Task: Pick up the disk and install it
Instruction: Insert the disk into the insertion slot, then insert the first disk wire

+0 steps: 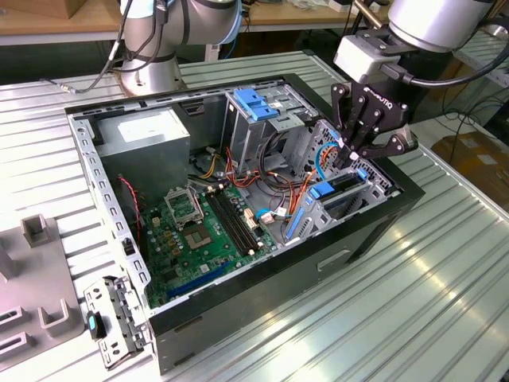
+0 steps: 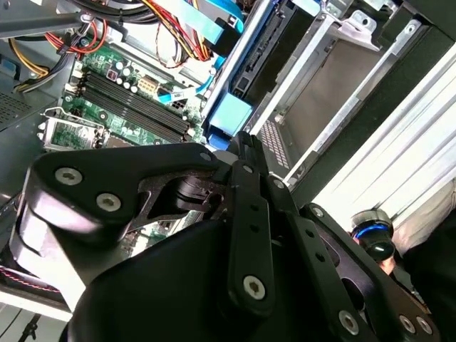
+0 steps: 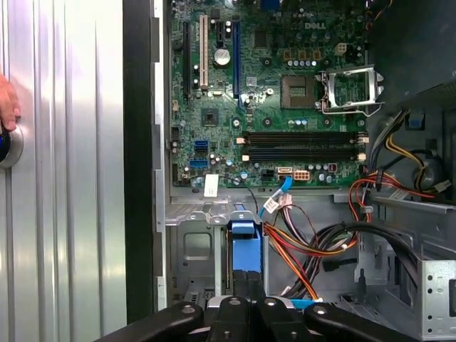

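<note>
The disk (image 1: 324, 190) stands on edge in the drive bay at the open computer case's end toward the exterior view's right; its blue plastic carrier (image 3: 244, 246) is what mostly shows, and its dark edge (image 2: 262, 65) runs down into the bay. My gripper (image 1: 350, 159) reaches down from above, its black fingers drawn together at the carrier's upper end (image 2: 231, 114). In the first wrist view the gripper (image 3: 246, 291) sits right against the blue carrier. The contact point itself is hidden by the gripper's body.
The green motherboard (image 1: 199, 227) lies on the case floor, with a grey power supply (image 1: 145, 135) and a metal cage with a blue top (image 1: 258, 105) behind it. Coloured cables (image 3: 313, 249) run beside the bay. A person's hand (image 3: 7, 103) rests on the ribbed table.
</note>
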Controlling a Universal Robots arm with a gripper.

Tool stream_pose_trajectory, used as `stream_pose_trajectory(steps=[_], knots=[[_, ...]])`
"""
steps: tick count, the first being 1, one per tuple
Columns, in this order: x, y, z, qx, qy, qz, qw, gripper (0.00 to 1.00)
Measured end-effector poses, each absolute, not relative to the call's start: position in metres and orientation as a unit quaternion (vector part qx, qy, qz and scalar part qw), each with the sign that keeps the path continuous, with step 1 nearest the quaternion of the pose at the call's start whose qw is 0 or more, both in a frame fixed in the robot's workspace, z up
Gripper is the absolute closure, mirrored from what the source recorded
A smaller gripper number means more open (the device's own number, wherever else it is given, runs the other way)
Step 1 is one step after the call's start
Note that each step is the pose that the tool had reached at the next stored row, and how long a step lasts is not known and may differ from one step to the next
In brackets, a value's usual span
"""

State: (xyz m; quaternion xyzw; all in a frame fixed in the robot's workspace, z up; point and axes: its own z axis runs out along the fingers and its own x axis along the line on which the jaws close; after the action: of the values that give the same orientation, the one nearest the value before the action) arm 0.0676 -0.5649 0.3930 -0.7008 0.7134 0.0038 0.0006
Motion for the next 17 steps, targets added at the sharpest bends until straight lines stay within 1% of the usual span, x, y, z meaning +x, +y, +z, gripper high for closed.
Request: stream_pose_trajectory(steps=[17], knots=[[0.0747, -0.5649, 0.3918, -0.701, 0.713, 0.004, 0.001, 0.89]])
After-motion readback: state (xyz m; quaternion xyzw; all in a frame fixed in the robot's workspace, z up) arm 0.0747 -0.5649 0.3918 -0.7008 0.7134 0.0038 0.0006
